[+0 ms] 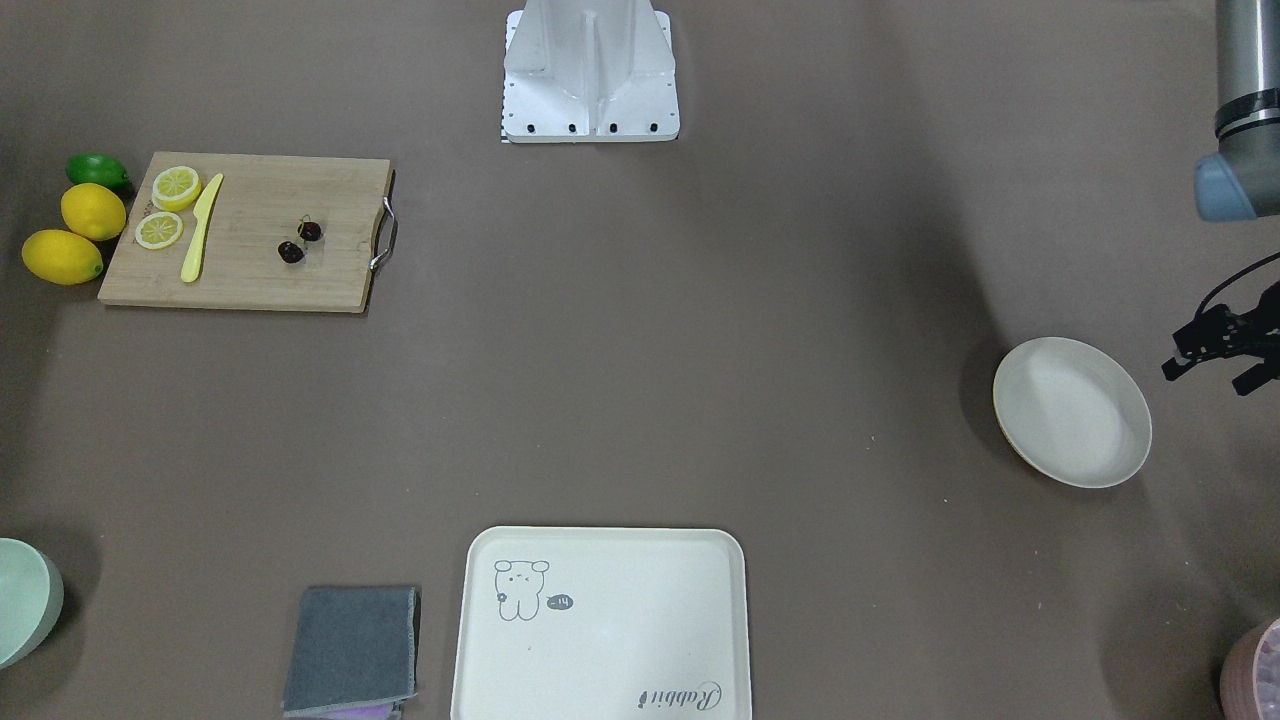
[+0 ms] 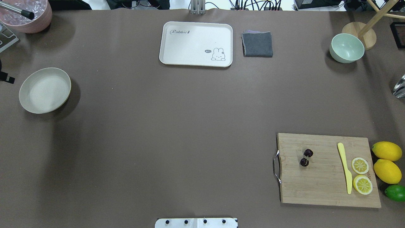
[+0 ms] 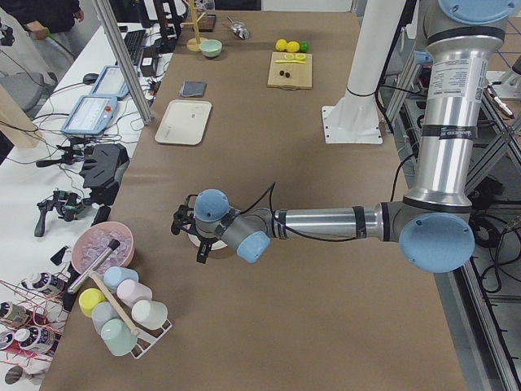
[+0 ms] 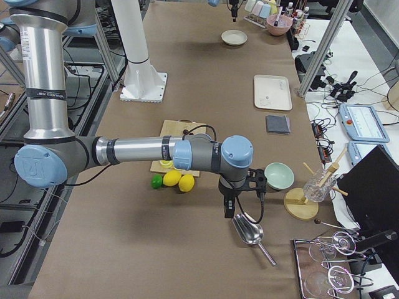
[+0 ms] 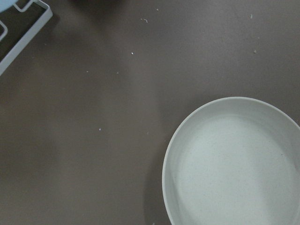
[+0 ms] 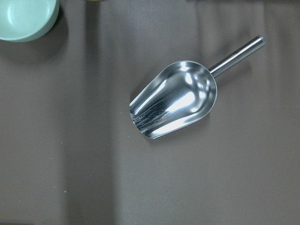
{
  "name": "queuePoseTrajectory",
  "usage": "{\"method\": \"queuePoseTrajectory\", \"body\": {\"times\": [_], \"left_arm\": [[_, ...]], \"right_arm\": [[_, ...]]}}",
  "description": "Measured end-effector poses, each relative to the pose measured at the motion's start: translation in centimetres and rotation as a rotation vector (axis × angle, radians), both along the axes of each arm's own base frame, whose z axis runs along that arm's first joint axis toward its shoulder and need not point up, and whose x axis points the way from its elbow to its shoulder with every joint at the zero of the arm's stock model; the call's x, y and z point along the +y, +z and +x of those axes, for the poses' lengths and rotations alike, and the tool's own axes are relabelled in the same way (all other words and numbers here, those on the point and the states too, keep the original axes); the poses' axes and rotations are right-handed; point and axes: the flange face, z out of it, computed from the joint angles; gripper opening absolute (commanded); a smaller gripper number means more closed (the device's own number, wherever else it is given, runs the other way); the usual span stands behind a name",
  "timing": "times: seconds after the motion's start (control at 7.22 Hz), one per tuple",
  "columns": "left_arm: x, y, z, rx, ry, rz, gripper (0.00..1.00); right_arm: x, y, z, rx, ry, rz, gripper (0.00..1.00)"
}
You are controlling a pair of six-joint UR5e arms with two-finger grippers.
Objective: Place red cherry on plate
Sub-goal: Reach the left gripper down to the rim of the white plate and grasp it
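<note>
The red cherry (image 2: 306,157), a pair of tiny dark glossy fruits, lies on the wooden cutting board (image 2: 326,186) at the table's right near side, also seen in the front-facing view (image 1: 300,241). The plate (image 2: 45,90), round and cream-white with nothing in it, sits at the far left (image 1: 1072,412) and fills the lower right of the left wrist view (image 5: 234,164). My left gripper (image 1: 1208,378) hovers just beyond the plate's outer edge, open, its fingers holding nothing. My right gripper (image 4: 228,208) shows only in the exterior right view, above a metal scoop (image 6: 176,99); it is open.
On the board lie a yellow knife (image 2: 345,167) and two lemon slices (image 2: 360,165); two lemons (image 2: 386,151) and a lime (image 2: 395,192) sit beside it. A rabbit-drawing tray (image 2: 196,44), grey cloth (image 2: 258,44), pale green bowl (image 2: 346,47) and pink bowl (image 2: 27,14) line the far side.
</note>
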Motion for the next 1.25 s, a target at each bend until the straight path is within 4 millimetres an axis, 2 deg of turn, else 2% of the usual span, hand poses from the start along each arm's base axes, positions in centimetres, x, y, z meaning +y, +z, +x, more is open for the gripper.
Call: {"method": "queuePoseTrajectory", "body": {"times": [0.14, 0.28, 0.55, 0.69, 0.83, 0.97, 1.25], "left_arm": [[-0.4, 0.4, 2.4, -0.03, 0.01, 0.006, 0.98], [-0.4, 0.9, 3.7, -0.047, 0.018, 0.004, 0.98], [-0.2, 2.3, 4.4, -0.065, 0.024, -0.019, 0.97], [-0.2, 2.8, 4.4, -0.07, 0.025, -0.028, 0.88], [-0.1, 3.2, 4.4, -0.073, 0.025, -0.036, 0.61], [0.0, 3.6, 4.4, -0.076, 0.026, -0.041, 0.41], [0.0, 3.8, 4.4, -0.077, 0.027, -0.044, 0.21]], "right_arm": [[0.0, -0.1, 0.0, 0.0, 0.0, 0.001, 1.0], [-0.1, -0.1, 0.0, 0.0, 0.0, 0.003, 1.0], [-0.5, -0.6, 0.0, 0.001, 0.0, 0.012, 1.0], [-0.8, -0.9, 0.0, 0.001, 0.0, 0.018, 1.0], [-0.9, -1.2, 0.0, 0.001, 0.005, 0.019, 1.0], [-0.9, -1.5, 0.0, 0.0, 0.013, 0.017, 1.0], [-1.0, -1.7, 0.0, 0.0, 0.02, 0.016, 1.0]]}}
